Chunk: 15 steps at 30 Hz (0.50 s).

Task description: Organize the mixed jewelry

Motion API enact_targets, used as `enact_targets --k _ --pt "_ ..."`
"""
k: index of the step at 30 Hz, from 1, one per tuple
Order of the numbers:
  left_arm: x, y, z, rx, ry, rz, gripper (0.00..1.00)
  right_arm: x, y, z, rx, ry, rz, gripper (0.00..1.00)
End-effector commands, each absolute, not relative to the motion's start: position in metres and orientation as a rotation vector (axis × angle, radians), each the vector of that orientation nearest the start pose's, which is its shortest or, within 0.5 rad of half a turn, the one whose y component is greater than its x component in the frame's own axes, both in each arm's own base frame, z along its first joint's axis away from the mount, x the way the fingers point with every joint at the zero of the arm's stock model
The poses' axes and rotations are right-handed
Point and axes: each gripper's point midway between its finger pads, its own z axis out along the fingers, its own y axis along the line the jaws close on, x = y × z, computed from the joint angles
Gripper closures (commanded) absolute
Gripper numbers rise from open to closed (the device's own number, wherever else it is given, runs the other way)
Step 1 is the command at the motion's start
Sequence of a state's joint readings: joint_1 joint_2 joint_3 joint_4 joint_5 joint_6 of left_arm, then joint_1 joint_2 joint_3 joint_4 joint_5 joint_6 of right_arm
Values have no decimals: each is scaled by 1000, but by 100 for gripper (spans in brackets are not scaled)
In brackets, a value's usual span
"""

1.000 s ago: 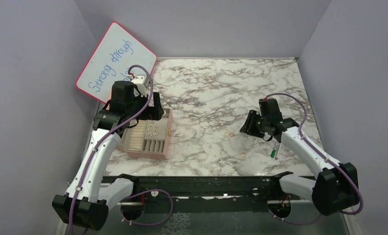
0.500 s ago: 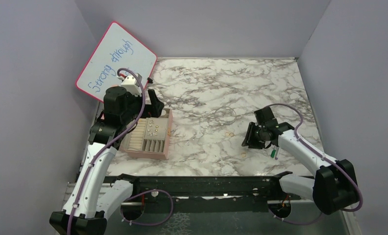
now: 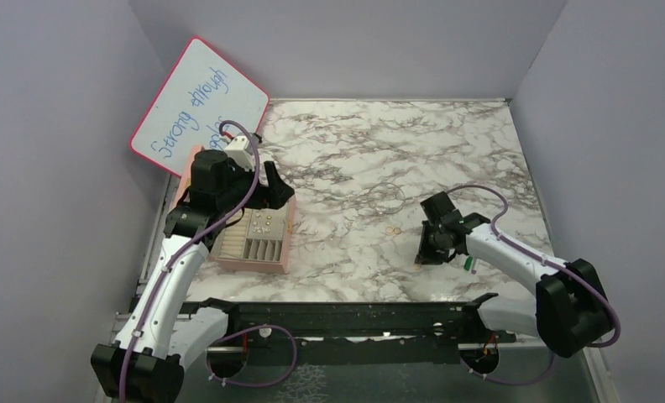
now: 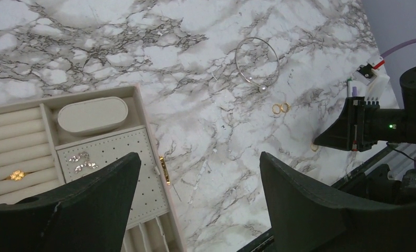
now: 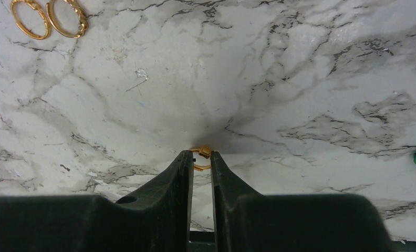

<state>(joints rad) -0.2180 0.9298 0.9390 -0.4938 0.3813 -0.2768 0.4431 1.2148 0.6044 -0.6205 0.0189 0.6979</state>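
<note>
My right gripper (image 5: 200, 157) is down on the marble table, closing on a small gold ring (image 5: 202, 154) between its fingertips; it also shows in the top view (image 3: 430, 250). Two more gold rings (image 5: 48, 18) lie side by side beyond it, seen too in the top view (image 3: 392, 228) and the left wrist view (image 4: 280, 108). My left gripper (image 4: 198, 176) is open and empty, hovering over the right edge of the pink box (image 3: 280, 252). In the box lie a gold ring (image 4: 17, 175) and silver studs (image 4: 81, 161).
A thin wire bangle (image 4: 256, 60) lies on the marble behind the two rings. A green-and-white pen (image 3: 470, 264) lies just right of my right gripper. A whiteboard (image 3: 196, 105) leans at the back left. Purple walls close in three sides.
My right gripper has dropped to the table and come nearer, and its jaws are now closing on the gold ring. My left gripper has shifted slightly above the box, still open.
</note>
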Motion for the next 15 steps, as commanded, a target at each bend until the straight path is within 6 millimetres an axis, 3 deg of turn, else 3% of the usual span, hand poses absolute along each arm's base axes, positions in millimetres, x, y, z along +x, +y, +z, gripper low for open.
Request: enact_targets --k 1,10,15 --pt "272 -150 253 226 2037 -771 16 190 109 21 382 2794 146 79" --pt "272 -159 239 235 2082 -841 17 190 109 17 367 2806 108 83" --pt "266 -171 233 225 2095 -944 18 194 111 18 355 2791 110 94"
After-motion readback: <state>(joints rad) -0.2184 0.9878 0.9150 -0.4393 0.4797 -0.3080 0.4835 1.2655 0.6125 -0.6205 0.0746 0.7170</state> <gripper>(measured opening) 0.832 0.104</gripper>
